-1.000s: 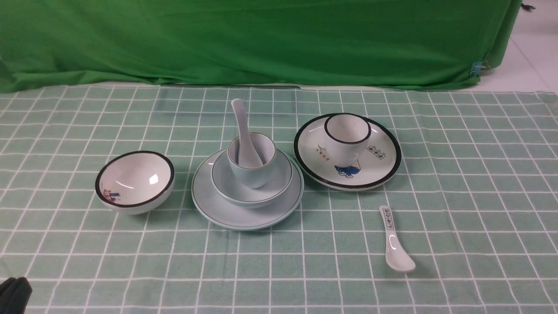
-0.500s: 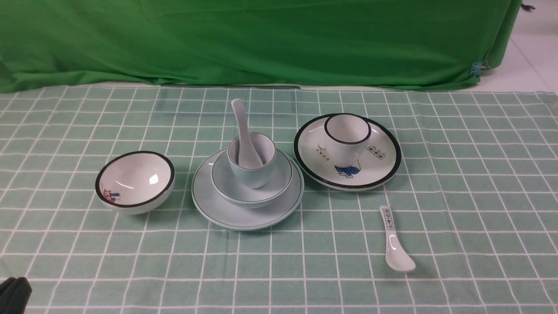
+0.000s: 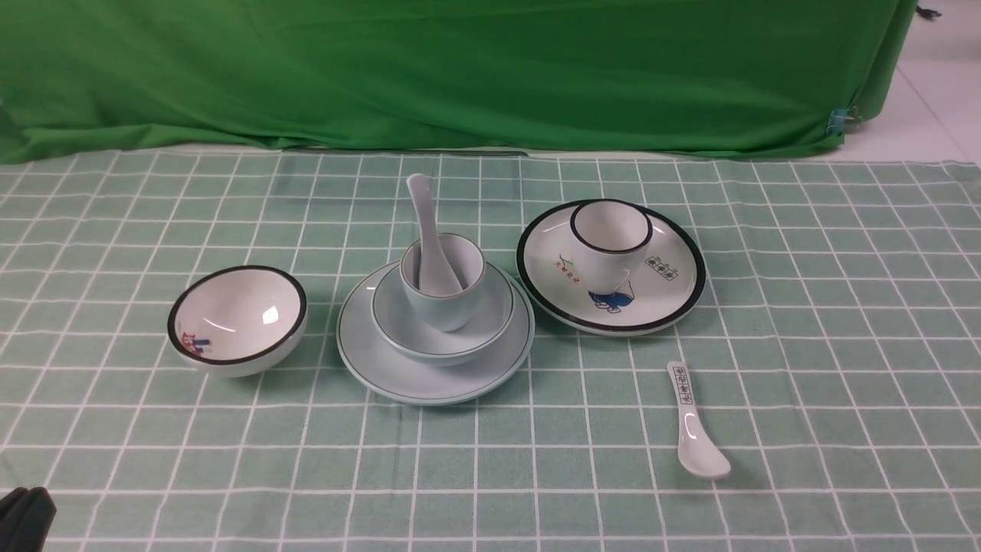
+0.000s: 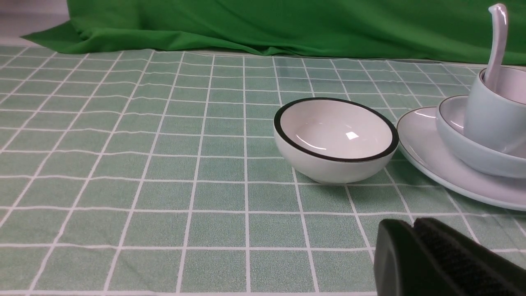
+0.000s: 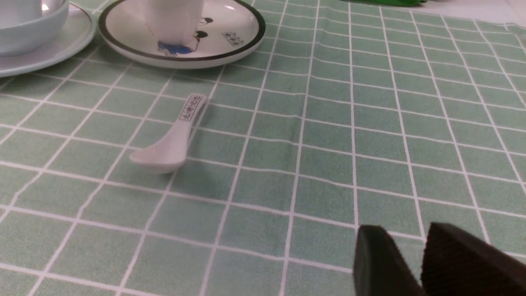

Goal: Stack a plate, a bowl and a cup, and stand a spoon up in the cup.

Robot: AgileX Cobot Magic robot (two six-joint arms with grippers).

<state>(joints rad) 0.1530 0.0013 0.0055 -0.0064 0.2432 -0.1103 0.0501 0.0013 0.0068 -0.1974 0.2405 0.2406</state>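
The pale blue-green plate point(image 3: 368, 368) lies at the middle of the checked cloth. The bowl point(image 3: 490, 330) sits on it and the cup point(image 3: 444, 307) sits in the bowl. The plain white spoon point(image 3: 424, 207) stands in the cup, handle up and leaning to the far left. My left gripper point(image 3: 27, 515) is at the near left corner, shut and empty point(image 4: 413, 224), well short of the stack. My right gripper point(image 5: 407, 228) does not show in the front view. In its wrist view its fingers stand apart over bare cloth with nothing between them.
A white black-rimmed bowl point(image 3: 237, 318) sits left of the stack. A black-rimmed printed plate point(image 3: 667, 299) carrying a black-rimmed cup point(image 3: 611, 238) is to the right. A spoon with printed marks point(image 3: 693, 429) lies nearer, right of centre. Green drape point(image 3: 460, 69) closes off the back.
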